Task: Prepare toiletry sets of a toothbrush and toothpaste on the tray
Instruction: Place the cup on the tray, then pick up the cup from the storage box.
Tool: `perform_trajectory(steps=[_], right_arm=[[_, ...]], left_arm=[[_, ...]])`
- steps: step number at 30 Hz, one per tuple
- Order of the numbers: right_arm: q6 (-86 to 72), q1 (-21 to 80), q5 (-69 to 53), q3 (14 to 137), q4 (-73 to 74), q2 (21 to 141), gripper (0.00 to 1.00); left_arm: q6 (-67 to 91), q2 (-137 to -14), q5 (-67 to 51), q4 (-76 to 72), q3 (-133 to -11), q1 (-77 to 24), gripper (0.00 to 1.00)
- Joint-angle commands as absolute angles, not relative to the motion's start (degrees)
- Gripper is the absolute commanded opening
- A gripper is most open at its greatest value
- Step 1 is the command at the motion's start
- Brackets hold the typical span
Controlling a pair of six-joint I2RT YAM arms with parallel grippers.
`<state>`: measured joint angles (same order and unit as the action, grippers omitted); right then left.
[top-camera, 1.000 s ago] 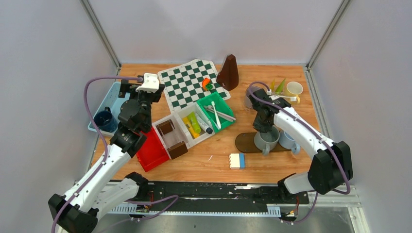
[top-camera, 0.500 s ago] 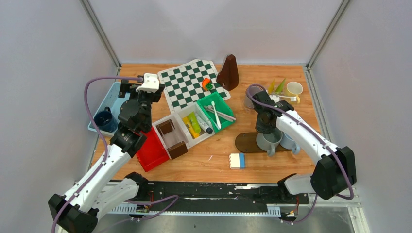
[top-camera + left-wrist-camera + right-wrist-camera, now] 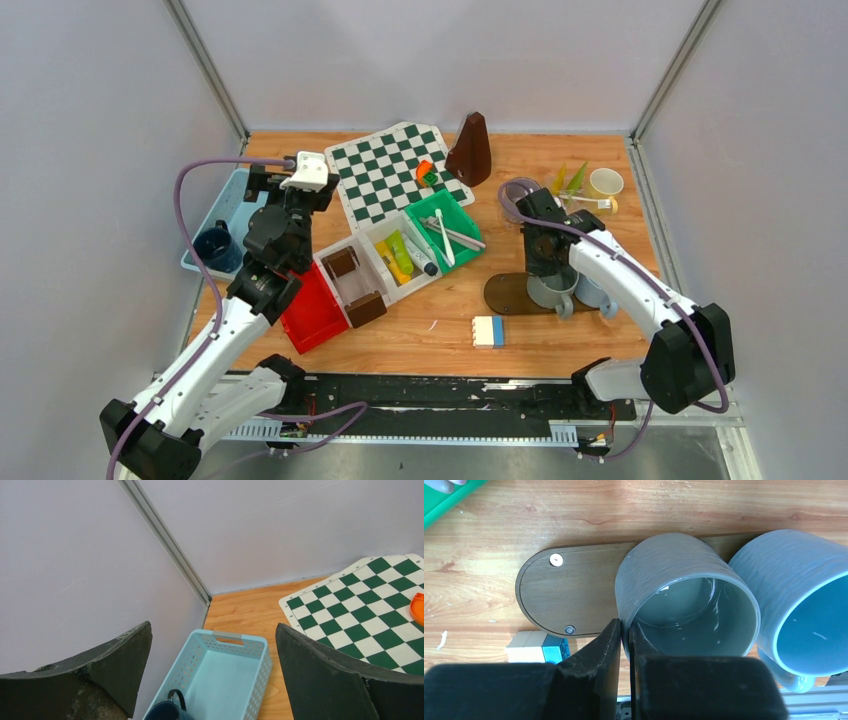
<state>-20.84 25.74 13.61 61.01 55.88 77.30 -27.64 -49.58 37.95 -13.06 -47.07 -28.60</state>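
Because the right gripper (image 3: 625, 630) pinches only the thin rim of the grey-green mug (image 3: 674, 565) on the dark board (image 3: 569, 590), a lift could let it swing, slip, and knock the light blue mug (image 3: 789, 560) just beside it. Far across, the left gripper (image 3: 214, 630) hangs wide open, empty, high up by the pale blue basket.

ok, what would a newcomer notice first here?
The right gripper pinching the rim of the grey-green mug on the dark oval board at right, light blue mug beside it. Then the green-and-white chessboard at the back, and the left gripper wide open above the pale blue basket holding a dark blue mug.
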Motion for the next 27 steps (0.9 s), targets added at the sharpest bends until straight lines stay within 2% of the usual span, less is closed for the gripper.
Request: perform_trajectory(steps=[1,27], right_arm=[[-17.02,25.75,12.44,60.85,53.66,75.03,0.00],[-15.00,25.75,13.75,60.81,54.92,74.81,0.00]], left_arm=[[-28.65,-48.95,37.62,-15.91,-47.02,-28.13,1.00],[-28.83,-49.04,37.44,-16.00,-46.89,-27.85,1.00]])
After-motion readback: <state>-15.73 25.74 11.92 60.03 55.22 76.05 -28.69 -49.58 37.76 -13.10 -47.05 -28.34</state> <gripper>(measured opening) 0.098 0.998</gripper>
